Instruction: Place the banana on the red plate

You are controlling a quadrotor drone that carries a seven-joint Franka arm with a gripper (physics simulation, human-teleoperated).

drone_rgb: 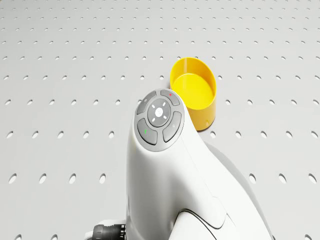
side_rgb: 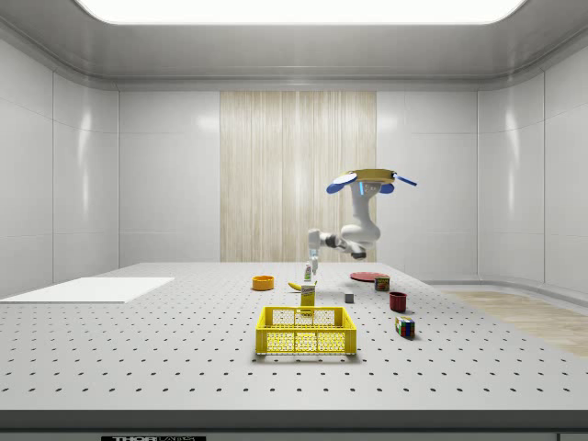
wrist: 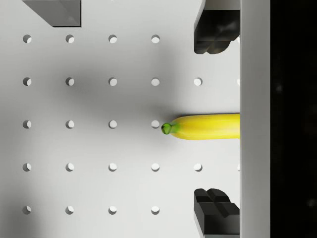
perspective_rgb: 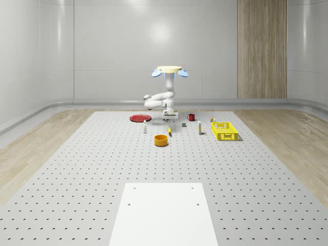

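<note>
**Claw open over banana, nothing gripped**

Landmark = banana (wrist: 205,127). It lies flat on the perforated bench (perspective_rgb: 92,169), well apart from the red plate (perspective_rgb: 139,118).

Near to far in the whole-scene view:
- White sheet (perspective_rgb: 163,215) lies on the bench nearest the camera, well in front of the banana.
- Orange bowl (perspective_rgb: 161,140) sits just in front of the banana, a touch to the whole-scene view's left. In the drone view it shows past the arm's wrist.
- Yellow basket (perspective_rgb: 224,131) sits to the whole-scene view's right of the banana, about level with it.
- Claw (wrist: 216,119) is right above the banana, pointing straight down. In the wrist view the two fingers (wrist: 214,32) stand wide apart, one either side of the fruit, neither touching it. The green stem end pokes out clear of them; the other end is hidden behind the claw body.
- Grey block (wrist: 54,12) sits near the banana, on its stem side.
- Small bottles and boxes are scattered near the banana, too small to identify.
- Red mug (perspective_rgb: 191,117) sits behind the banana, to the whole-scene view's right.
- Red plate is behind the banana, to the whole-scene view's left, flat on the bench.
- Drone (perspective_rgb: 169,70) hovers well above the bench, a little behind the banana, arm folded down and forward to it.
</note>
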